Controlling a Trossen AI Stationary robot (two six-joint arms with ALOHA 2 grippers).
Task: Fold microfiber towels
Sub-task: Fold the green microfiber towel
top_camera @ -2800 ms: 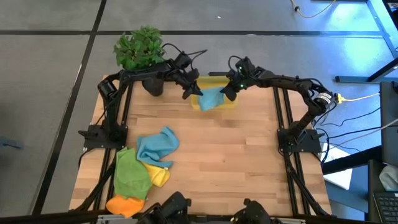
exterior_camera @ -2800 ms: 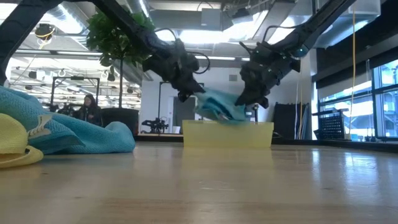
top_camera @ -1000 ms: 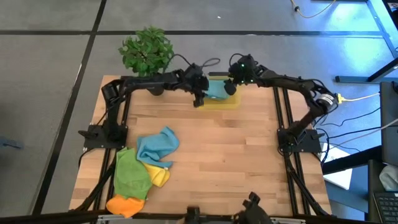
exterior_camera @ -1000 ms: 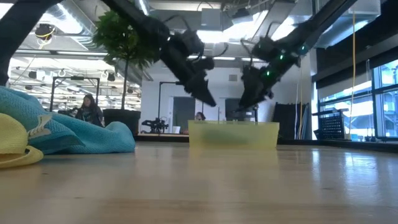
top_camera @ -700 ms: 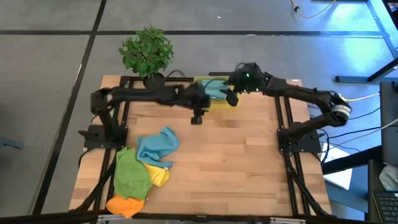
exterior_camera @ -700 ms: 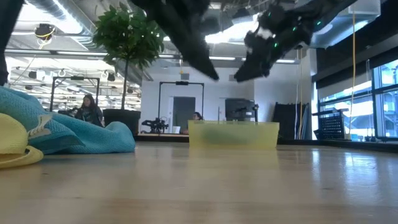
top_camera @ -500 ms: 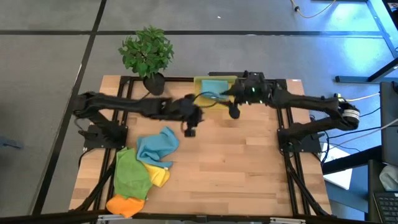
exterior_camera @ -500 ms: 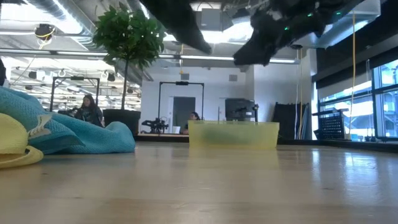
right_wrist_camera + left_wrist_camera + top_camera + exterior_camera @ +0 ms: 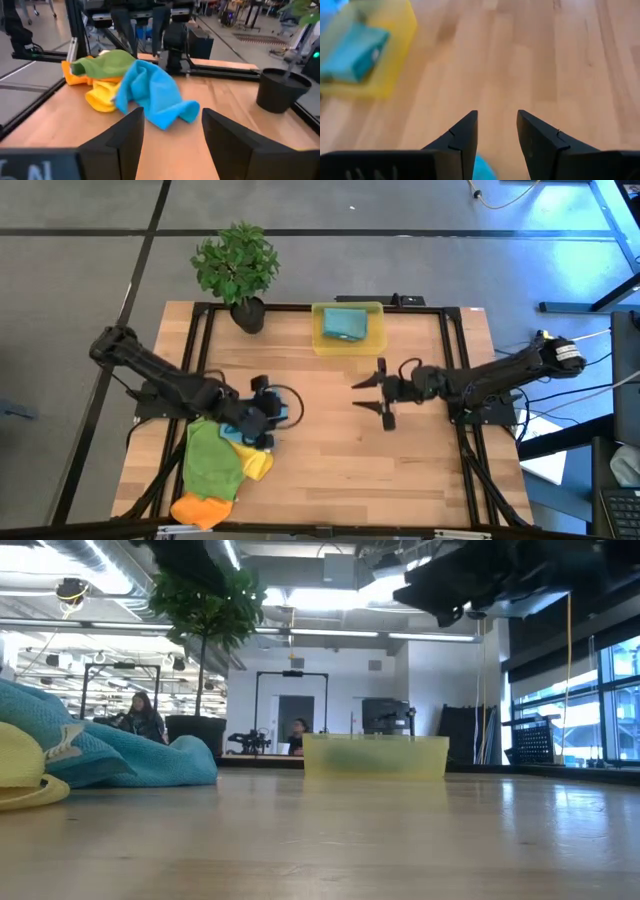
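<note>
At the bench's front-left corner lies a heap of unfolded microfiber towels: the teal-blue towel (image 9: 262, 412) crumpled on top toward the middle, the green towel (image 9: 212, 459) spread below it, the yellow towel (image 9: 256, 465) peeking out at the green one's edge, and the orange towel (image 9: 199, 508) nearest the front rim. The right wrist view shows the same heap, teal-blue towel (image 9: 152, 93) draped loosely in front of the others. One further folded teal towel (image 9: 344, 324) sits inside the yellow bin (image 9: 372, 340) at the bench's back edge, centre.

Left end effector (image 9: 268, 412) hovers over the teal-blue towel on the heap; its fingers (image 9: 465, 137) stand parted with bare bench (image 9: 550, 65) between them, nothing gripped, a sliver of teal just below the gap.

Right end effector (image 9: 376, 395) hangs over open bench near the middle-right, well apart from the heap and the bin, pointing toward the heap. Its fingers (image 9: 227, 142) are spread and empty.

A potted plant (image 9: 237, 265) stands at the back-left corner, beside the bin. Low view: bin (image 9: 375, 757) in mid-distance, towel heap at left edge.
</note>
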